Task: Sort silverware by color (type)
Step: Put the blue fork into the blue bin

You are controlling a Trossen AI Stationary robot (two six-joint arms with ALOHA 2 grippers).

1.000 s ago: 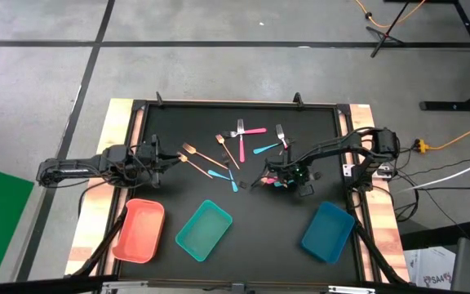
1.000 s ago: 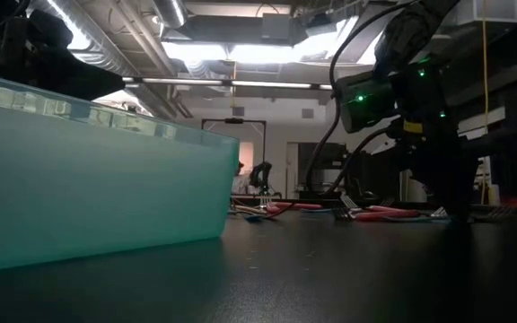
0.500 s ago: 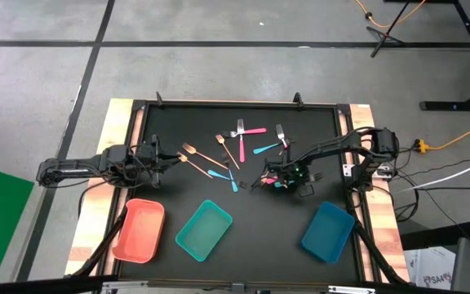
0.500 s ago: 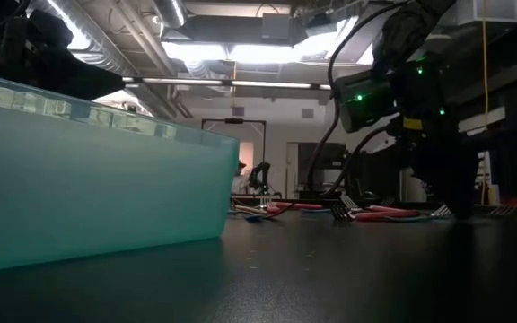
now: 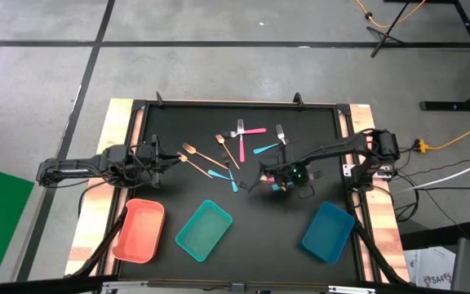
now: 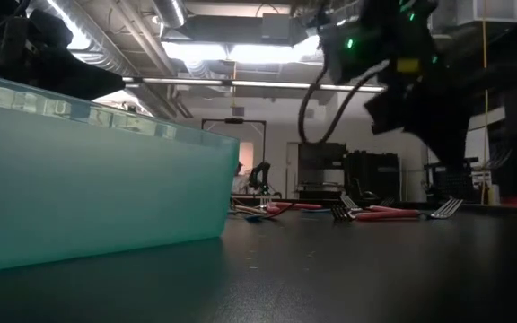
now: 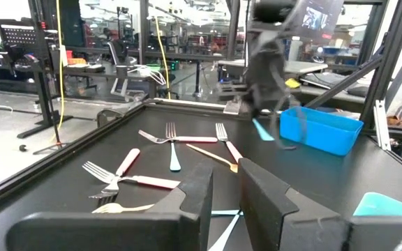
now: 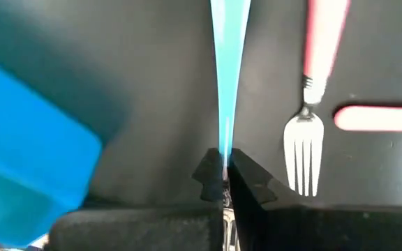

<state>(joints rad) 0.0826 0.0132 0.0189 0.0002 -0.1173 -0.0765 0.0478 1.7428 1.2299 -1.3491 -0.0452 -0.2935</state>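
Forks and spoons lie scattered on the black table's middle: gold forks (image 5: 191,153), a pink-handled fork (image 5: 251,131) and light-blue-handled pieces (image 5: 218,173). My right gripper (image 5: 270,176) hovers over the table right of centre, shut on a light-blue-handled utensil (image 8: 227,70). In its wrist view a pink-handled fork (image 8: 306,157) lies on the table below. My left gripper (image 5: 166,159) waits low at the table's left, fingers a little apart (image 7: 227,199), touching nothing. My right gripper pinches the light-blue utensil at the narrow neck end of its handle (image 8: 225,143) between its two fingertips. The handle runs on past the fingertips, widening toward its free end. The left wrist view shows the utensil (image 7: 262,130) lifted clear of the table, slanting below the gripper.
Three trays stand along the near edge: pink (image 5: 139,230), teal (image 5: 204,229) and blue (image 5: 328,231). The teal tray's wall (image 6: 88,179) fills the low view's left. Pink-handled forks (image 6: 384,213) lie between the right gripper and the far edge.
My right gripper has risen from the table, staying shut, and carried the light-blue utensil up with it; it has also drifted slightly toward the table's left. A fork that it hid in the low view now shows lying on the table.
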